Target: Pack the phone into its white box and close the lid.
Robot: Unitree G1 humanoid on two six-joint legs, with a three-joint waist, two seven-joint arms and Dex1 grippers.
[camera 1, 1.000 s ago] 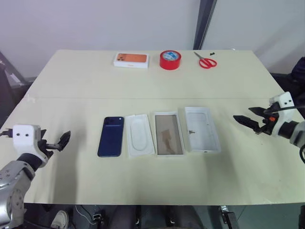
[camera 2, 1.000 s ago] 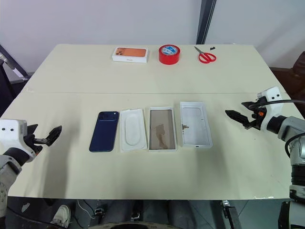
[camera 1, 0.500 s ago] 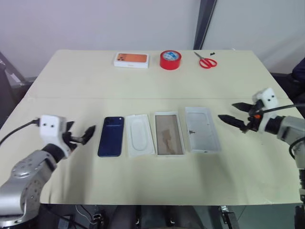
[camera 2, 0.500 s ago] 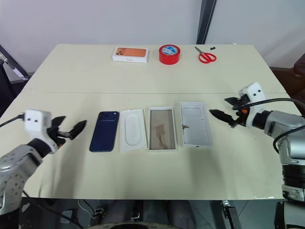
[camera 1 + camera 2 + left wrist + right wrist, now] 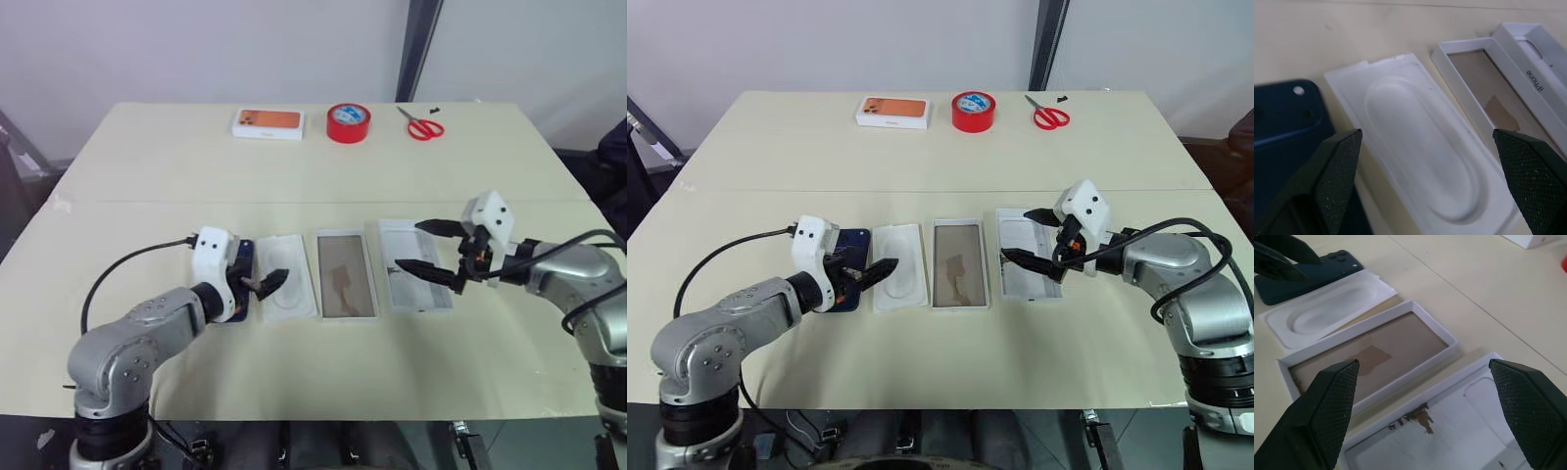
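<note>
The dark navy phone (image 5: 243, 257) lies flat, left of the white insert (image 5: 294, 257), a shallow tray with a rounded recess. My left gripper (image 5: 263, 282) is open, low over the phone's right edge and the insert's left side, holding nothing. From the left wrist, its fingers (image 5: 1339, 156) stand either side of the recess of the white insert (image 5: 1415, 147). The lid (image 5: 419, 294), a deeper white tray with a small dark mark, lies furthest right. My right gripper (image 5: 411, 245) hovers open above the lid, pointing left.
The white box with a brownish floor (image 5: 345, 274) lies between the white insert and the lid. At the table's far edge are a white box with an orange top (image 5: 268, 122), a red tape roll (image 5: 349, 122) and red scissors (image 5: 421, 125).
Both arms swung inward from the table's sides. The left gripper came right to the phone and white insert; the right gripper came left over the lid. Both stayed open.
</note>
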